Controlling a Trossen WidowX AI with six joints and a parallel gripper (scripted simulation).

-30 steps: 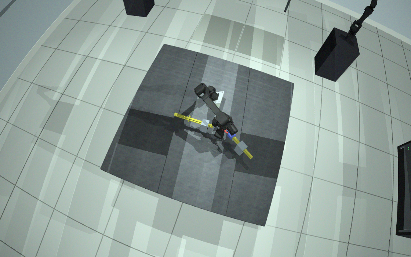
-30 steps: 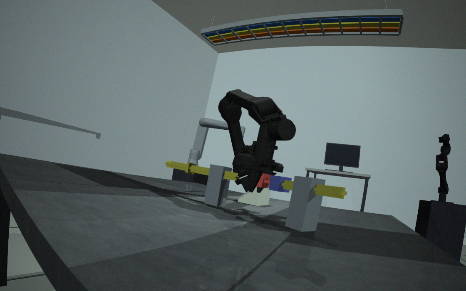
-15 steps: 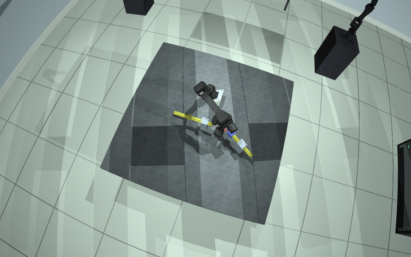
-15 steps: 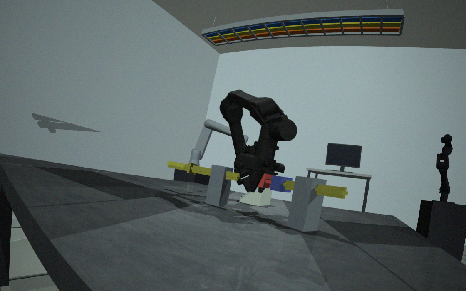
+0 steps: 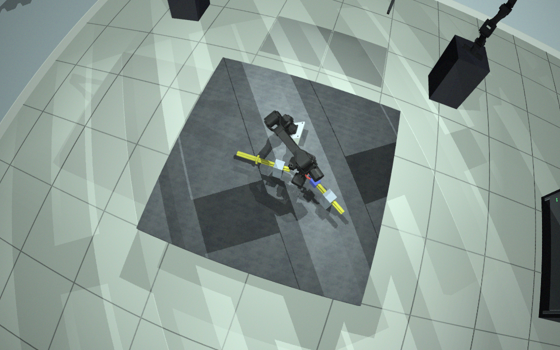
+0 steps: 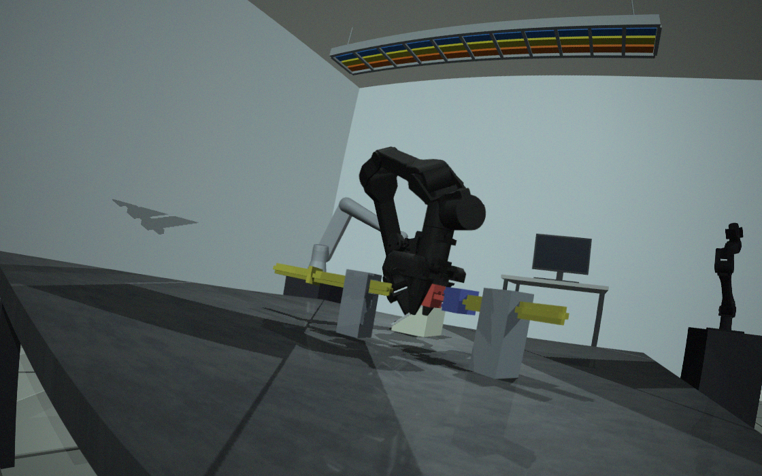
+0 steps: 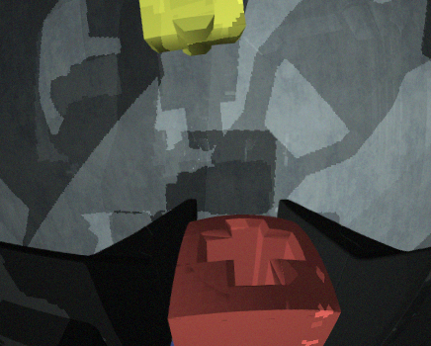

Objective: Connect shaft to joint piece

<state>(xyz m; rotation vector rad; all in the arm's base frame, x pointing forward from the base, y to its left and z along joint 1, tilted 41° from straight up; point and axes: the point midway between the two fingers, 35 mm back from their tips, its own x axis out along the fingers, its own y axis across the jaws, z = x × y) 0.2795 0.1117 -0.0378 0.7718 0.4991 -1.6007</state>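
My gripper [image 6: 419, 311] [image 7: 237, 208] is shut on the red joint piece [image 5: 307, 176] [image 6: 433, 296] [image 7: 254, 297], one finger on each side. Its cross-shaped opening shows in the wrist view, on the side towards the second shaft; I cannot tell whether it lines up exactly. A blue hinge part [image 5: 314, 182] [image 6: 458, 300] joins it to the yellow fixed shaft [image 5: 337, 206] [image 6: 540, 313] in its grey block [image 5: 329, 195] [image 6: 499, 337]. The yellow second shaft [image 5: 245, 154] [image 6: 327, 278] [image 7: 193, 20] passes through the other grey block [image 5: 279, 164] [image 6: 355, 304]. Its end stands apart from the joint piece.
A raised collar [image 5: 257, 159] [image 6: 312, 274] sits on the second shaft, on the block's outer side. The arm's pale base [image 5: 298, 129] [image 6: 422, 325] stands on the dark table [image 5: 195, 130] [image 6: 253, 384] behind the shafts. Other arms and a monitor [image 6: 561, 254] are far beyond the table.
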